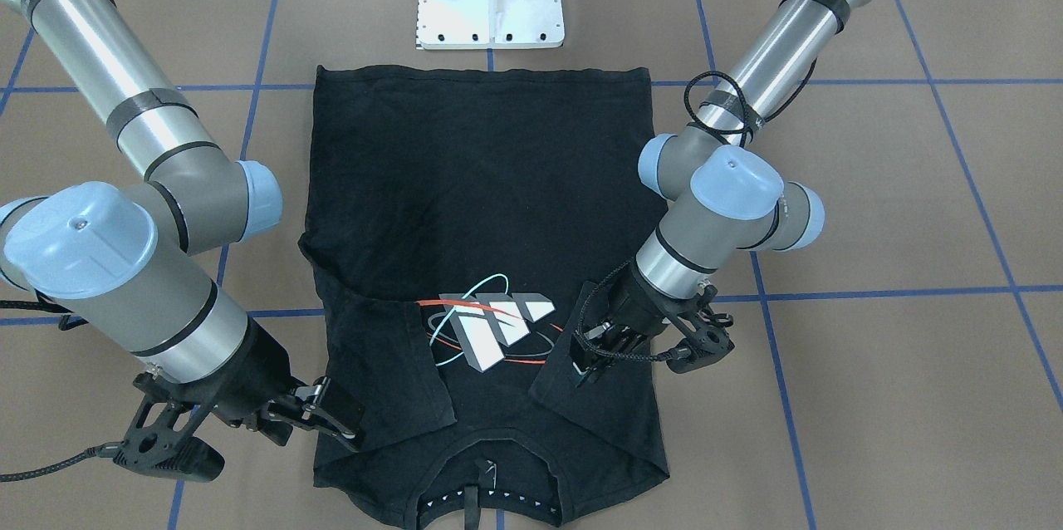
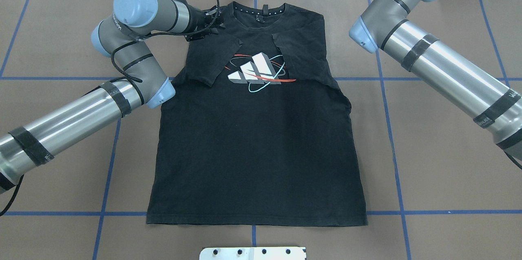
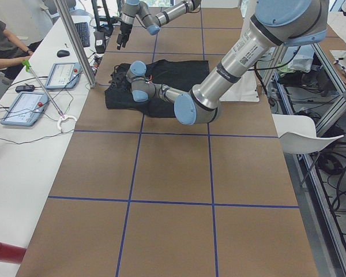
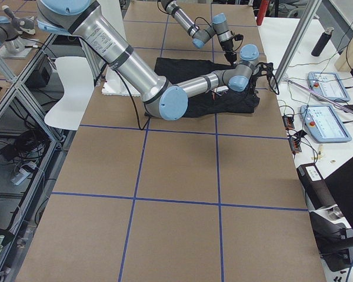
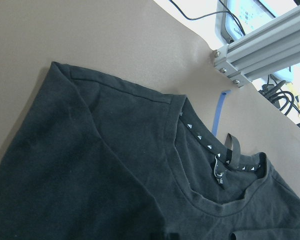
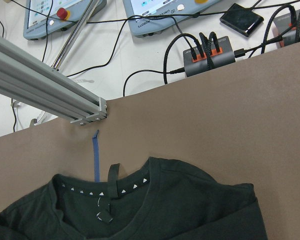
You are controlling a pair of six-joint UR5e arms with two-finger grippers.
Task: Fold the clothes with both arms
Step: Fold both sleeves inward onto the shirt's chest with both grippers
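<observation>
where blue tape lines (image 2: 448, 212) cross the brown table (image 2: 440, 178), a black t-shirt (image 2: 257, 150) lies flat and face up, hem toward the white base plate (image 1: 490, 7) and collar at the far end. the left arm (image 2: 73, 121) and the right arm (image 2: 440, 68) reach in from either side of it, both bent toward its shoulder end. each short sleeve lies folded inward on the chest: the left sleeve (image 2: 212, 62) sits under the left fingers, the right sleeve (image 2: 304, 58) inboard of the right fingers. the left gripper (image 1: 584, 365) hangs low over its sleeve, tips pointed down at the cloth. black on black, its fingers may be touching the fabric, and they are pinched nearly shut. the right gripper (image 1: 342, 418) stands at the outer edge of the shoulder on its side, fingers spread and holding nothing; from overhead it lies out past that shoulder, off the cloth. between the two sets of fingers, nearer the left ones, is the grey-white block logo (image 2: 255, 70), ringed by a red and a teal ellipse and partly overlapped by both sleeves. the collar (image 2: 261, 12) lies beyond the logo, also between the fingers, with a row of small white marks (image 6: 135, 186) inside it and a little black loop (image 6: 113, 175) at its middle.
</observation>
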